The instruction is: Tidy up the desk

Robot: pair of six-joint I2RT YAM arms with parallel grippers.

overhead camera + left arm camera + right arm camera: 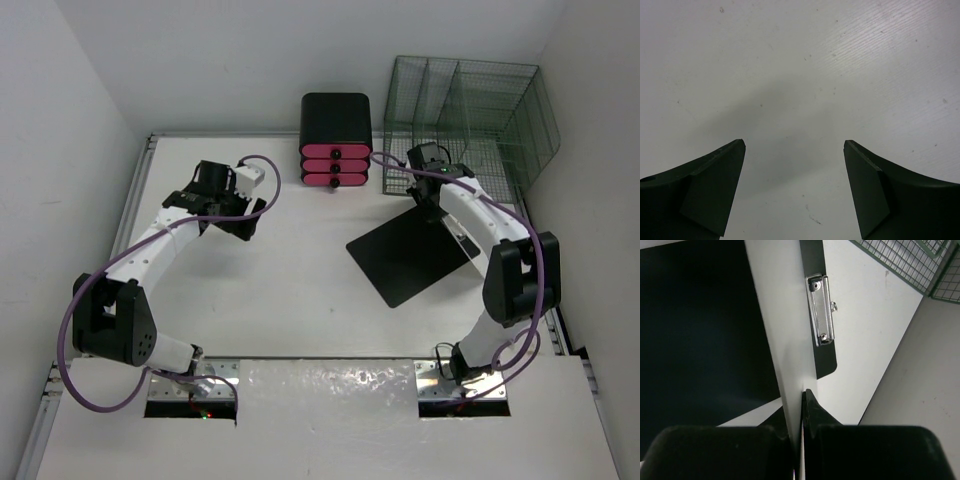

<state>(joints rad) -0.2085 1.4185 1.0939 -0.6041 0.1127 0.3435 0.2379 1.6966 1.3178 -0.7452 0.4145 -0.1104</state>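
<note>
White desk bears drawer unit and wire rack; right hand pinches tilted thin white object, left hand gapes.

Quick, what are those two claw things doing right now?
Left gripper: open, holding nothing.
Right gripper: closed, apparently pinching the edge of a thin white object above the flat black clipboard with a silver metal clip.

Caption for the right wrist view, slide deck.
Right claw shut on the edge of a thin white object, black clipboard's metal clip showing, wire basket behind.
</note>
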